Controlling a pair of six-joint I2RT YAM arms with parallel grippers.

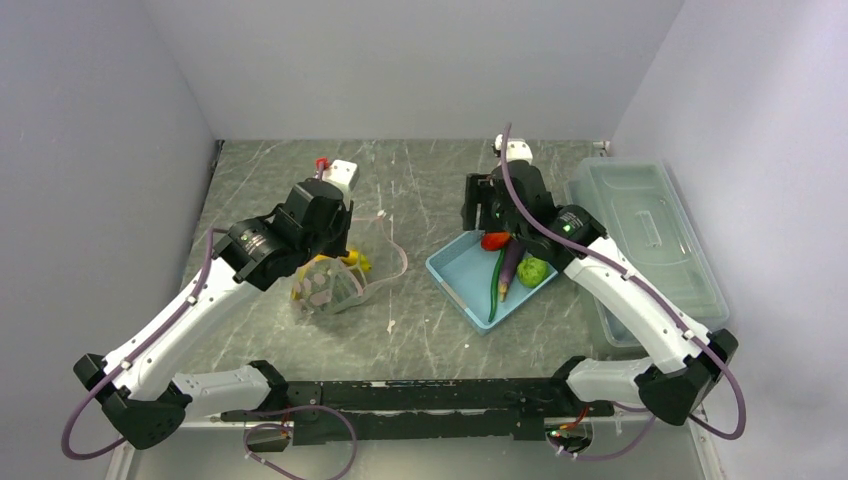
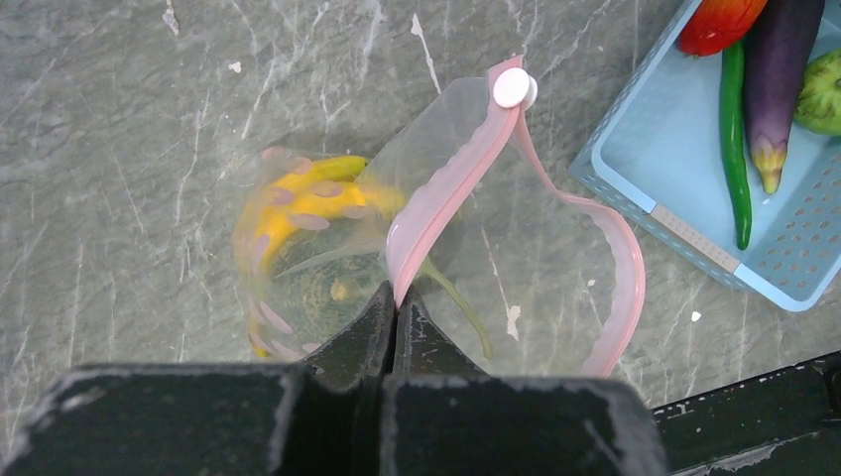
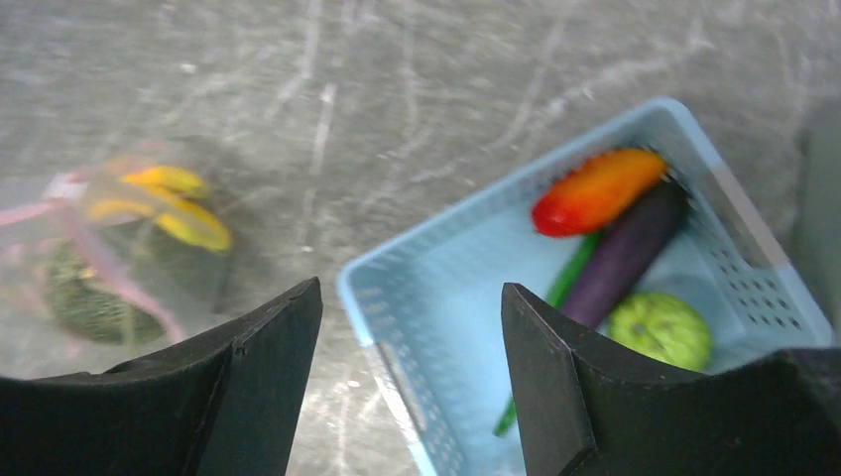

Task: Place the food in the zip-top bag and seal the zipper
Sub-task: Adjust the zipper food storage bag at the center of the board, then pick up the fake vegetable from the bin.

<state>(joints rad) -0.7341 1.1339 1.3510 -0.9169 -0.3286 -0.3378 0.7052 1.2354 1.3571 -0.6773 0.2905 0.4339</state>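
My left gripper (image 2: pixel 398 297) is shut on the pale-pink zipper (image 2: pixel 446 188) at the mouth of the clear zip-top bag (image 2: pixel 327 288), which gapes open on the table. A white slider (image 2: pixel 513 87) sits at the strip's far end. Inside the bag lie a yellow banana bunch (image 2: pixel 298 203) and a netted melon (image 3: pixel 89 302). My right gripper (image 3: pixel 412 288) hangs open and empty near the far edge of the blue basket (image 3: pixel 446 278). In the basket are a plump red-orange fruit or pepper, a purple eggplant (image 3: pixel 625 253), a thin green pod (image 2: pixel 734 149) and a round green vegetable (image 3: pixel 662 329).
A large clear lidded box (image 1: pixel 645 240) stands along the right wall, just beyond the basket (image 1: pixel 455 275). Grey walls close in the table on the left, back and right. The bag (image 1: pixel 325 285) lies left of centre.
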